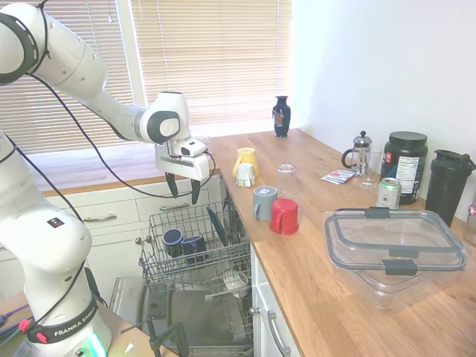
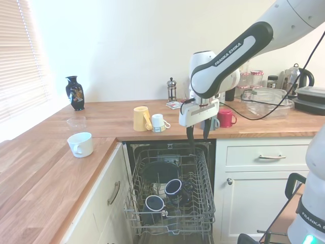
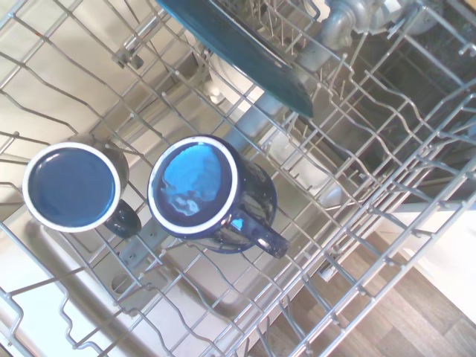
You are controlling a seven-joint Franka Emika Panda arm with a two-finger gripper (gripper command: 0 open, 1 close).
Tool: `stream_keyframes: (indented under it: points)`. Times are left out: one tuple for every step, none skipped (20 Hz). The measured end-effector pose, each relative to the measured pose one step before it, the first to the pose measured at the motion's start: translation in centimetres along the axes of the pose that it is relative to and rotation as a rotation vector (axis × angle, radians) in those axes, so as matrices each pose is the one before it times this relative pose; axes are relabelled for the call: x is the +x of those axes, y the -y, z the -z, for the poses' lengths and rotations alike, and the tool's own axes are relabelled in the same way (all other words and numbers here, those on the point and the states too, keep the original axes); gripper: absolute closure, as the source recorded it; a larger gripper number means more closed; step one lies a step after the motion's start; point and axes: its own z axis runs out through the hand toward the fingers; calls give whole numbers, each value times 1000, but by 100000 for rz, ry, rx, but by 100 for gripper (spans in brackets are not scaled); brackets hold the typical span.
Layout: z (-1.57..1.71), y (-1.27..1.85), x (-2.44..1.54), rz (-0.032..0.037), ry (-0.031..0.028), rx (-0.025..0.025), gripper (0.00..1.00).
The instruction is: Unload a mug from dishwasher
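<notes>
- Gripper [image 1: 183, 191] hangs above the dishwasher [image 1: 195, 253] rack, fingers parted, holding nothing.
- Mug [image 1: 194, 245] sits in the rack, another dark mug [image 1: 172, 241] just beside it.
- Dark plate [image 2: 161, 172] stands behind them.

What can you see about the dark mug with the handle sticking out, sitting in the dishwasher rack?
The mug is glossy, very dark navy, looks ceramic, with a pale foot ring and a blue underside that reflects light. It stands mouth down in the grey wire rack of the dishwasher, resting on the wires, its loop handle pointing away from another dark mug beside it. The claw hangs open above, not touching it.
</notes>
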Motion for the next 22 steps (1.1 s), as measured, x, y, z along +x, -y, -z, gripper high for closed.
stream_keyframes:
  points:
    - [-39, 1, 3, 1, 55, -56, 0]
    - [0, 1, -2, 5, 0, 0, 0]
    - [0, 14, -15, 51, 3, -1, 0]
    - [0, 35, -39, 128, -1, -3, 0]
    - [-2, 81, -92, 286, -26, -28, 0]
    - [-6, 141, -158, 496, -38, -52, 0]
    - [-28, 184, -206, 620, -84, -168, 0]
    - [-59, 217, -241, 695, -108, -281, 0]
    - [-83, 194, -211, 726, -91, -349, 0]
    - [-117, 188, -181, 629, -60, -418, 0]
    - [-95, 231, -100, 569, -5, -300, 0]
    - [-56, 333, -41, 446, 22, -145, 0]
    - [-77, 364, 11, 521, 27, -204, 0]
    - [-118, 496, 99, 767, -16, -377, 0]
    - [-317, 493, 108, 1045, 255, -922, 0]
    - [-503, 496, 120, 986, 465, -1001, 0]
    - [-632, 452, 164, 1265, 406, -1441, 0]
    - [-653, 506, 170, 1271, 540, -1321, 0]
    - [-575, 511, 142, 1103, 580, -1006, 0]
    - [-514, 529, 107, 1157, 573, -816, 0]
    - [-496, 452, 18, 1496, 330, -987, 0]
    - [-410, 365, -33, 1862, -63, -1113, 0]
